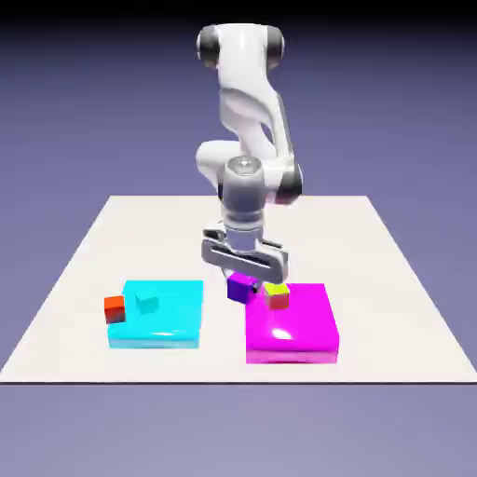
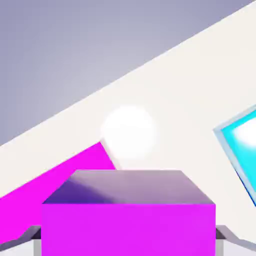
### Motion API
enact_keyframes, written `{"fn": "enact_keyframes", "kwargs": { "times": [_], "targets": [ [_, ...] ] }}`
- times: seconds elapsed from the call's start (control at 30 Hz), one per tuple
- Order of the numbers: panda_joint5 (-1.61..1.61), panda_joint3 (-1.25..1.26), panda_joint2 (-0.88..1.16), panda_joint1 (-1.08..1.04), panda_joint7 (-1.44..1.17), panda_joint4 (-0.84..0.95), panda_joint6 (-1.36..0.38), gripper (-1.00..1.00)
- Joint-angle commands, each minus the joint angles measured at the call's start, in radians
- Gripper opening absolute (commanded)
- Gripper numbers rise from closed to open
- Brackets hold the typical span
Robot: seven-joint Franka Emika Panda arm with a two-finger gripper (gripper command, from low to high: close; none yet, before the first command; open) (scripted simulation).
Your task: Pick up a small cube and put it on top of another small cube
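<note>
The pincer, closed on opposite side faces of the purple cube between the two blocks, suits your load, probably light, stiff and smooth-faced; keep both fingertips centred, lest it slip or pivot.

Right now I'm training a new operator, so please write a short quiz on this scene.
1. Which small cube is between the gripper's fingertips?
2. True or false: the small red cube is on the glossy magenta block.
3. Fill in: the small yellow-green cube is toward the exterior view's ____ from the flat cyan block.

Key: 1. the small dark purple cube; 2. false; 3. right.
</note>
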Motion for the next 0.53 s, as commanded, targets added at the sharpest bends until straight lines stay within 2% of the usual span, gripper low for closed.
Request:
{"fn": "enact_keyframes", "kwargs": {
  "times": [0.0,0.2,0.4,0.43,0.5],
  "targets": [
    [0.011,-0.001,-0.036,0.029,-0.035,-0.024,-0.012,-1.00],
    [0.071,-0.006,-0.197,0.158,-0.200,-0.128,-0.066,-1.00],
    [0.042,0.008,-0.020,0.153,-0.175,-0.188,0.169,-1.00],
    [0.042,0.008,-0.020,0.153,-0.175,-0.188,0.169,1.00],
    [0.047,0.006,-0.053,0.154,-0.179,-0.176,0.125,1.00]
  ]
}}
